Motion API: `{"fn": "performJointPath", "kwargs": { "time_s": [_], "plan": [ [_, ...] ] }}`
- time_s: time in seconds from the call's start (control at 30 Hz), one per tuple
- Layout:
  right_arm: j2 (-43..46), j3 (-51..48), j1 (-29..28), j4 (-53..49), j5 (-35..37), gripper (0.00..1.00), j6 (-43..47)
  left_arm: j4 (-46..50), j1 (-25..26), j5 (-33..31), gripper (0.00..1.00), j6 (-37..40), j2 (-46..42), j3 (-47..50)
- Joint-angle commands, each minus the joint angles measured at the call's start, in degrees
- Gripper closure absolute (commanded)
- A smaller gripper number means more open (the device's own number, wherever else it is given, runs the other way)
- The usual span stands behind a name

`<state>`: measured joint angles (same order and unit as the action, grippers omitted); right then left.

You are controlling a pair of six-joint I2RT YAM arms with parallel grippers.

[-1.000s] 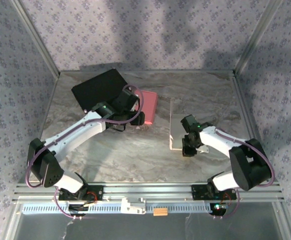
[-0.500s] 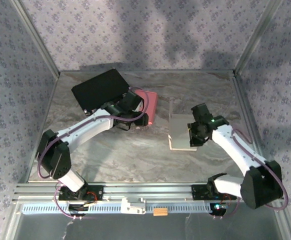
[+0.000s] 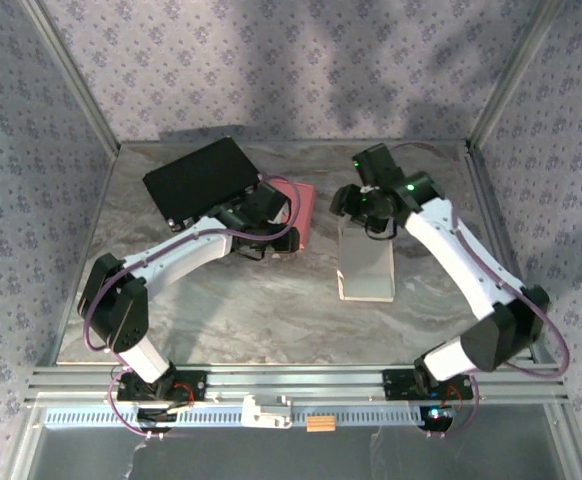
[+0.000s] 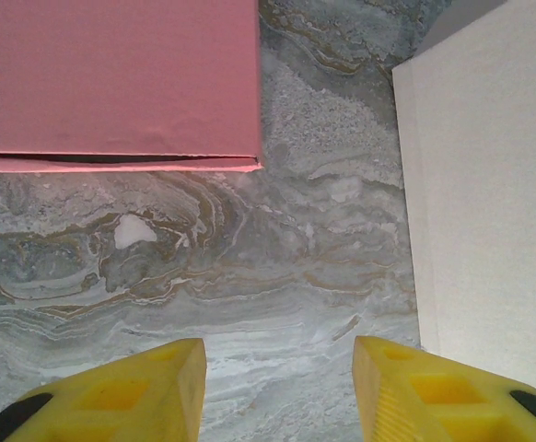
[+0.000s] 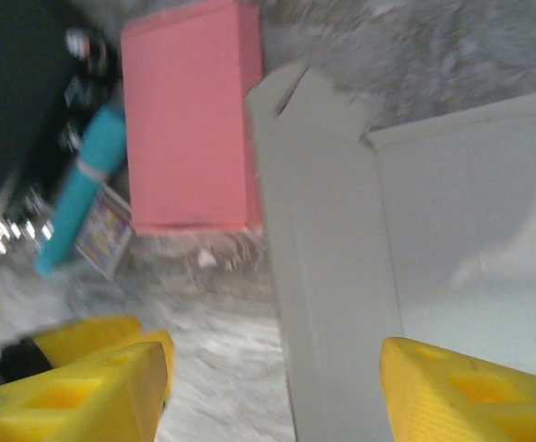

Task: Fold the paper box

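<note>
The paper box (image 3: 366,268) is a flat white cardboard piece lying on the marble table (image 3: 271,310), right of centre. My right gripper (image 3: 351,205) hovers over its far end. In the right wrist view that gripper (image 5: 277,396) is open, and a long side panel of the paper box (image 5: 342,276) runs between the spread yellow fingers (image 5: 471,396) without being pinched. My left gripper (image 3: 289,240) sits between the pink box and the paper box. In the left wrist view it (image 4: 279,396) is open over bare table, the paper box's (image 4: 489,184) edge at its right.
A closed pink box (image 3: 301,210) lies just left of the paper box; it also shows as the pink box (image 4: 111,83) and the pink box (image 5: 190,120). A black flat object (image 3: 196,175) rests at the far left. Patterned walls and metal posts (image 3: 491,90) bound the table.
My right arm swung from the near right side of the paper box up to its far end, and its jaws widened. The left arm stretched slightly further toward the pink box.
</note>
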<state>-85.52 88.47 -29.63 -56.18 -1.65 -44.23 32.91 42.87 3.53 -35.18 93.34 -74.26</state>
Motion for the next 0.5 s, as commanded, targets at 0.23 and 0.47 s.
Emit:
{"fn": "performJointPath", "kwargs": {
  "time_s": [0.23,0.47],
  "plan": [
    [-10.44,5.33,-1.73,-9.77,-3.18,0.49,8.92,2.91,-1.65,-2.34,0.54,-0.95,-7.35,3.04],
    [-12.64,7.62,-1.59,-8.68,-2.33,0.81,4.28,3.97,-1.67,-3.53,0.54,-0.98,-9.39,3.76]
  ]
}}
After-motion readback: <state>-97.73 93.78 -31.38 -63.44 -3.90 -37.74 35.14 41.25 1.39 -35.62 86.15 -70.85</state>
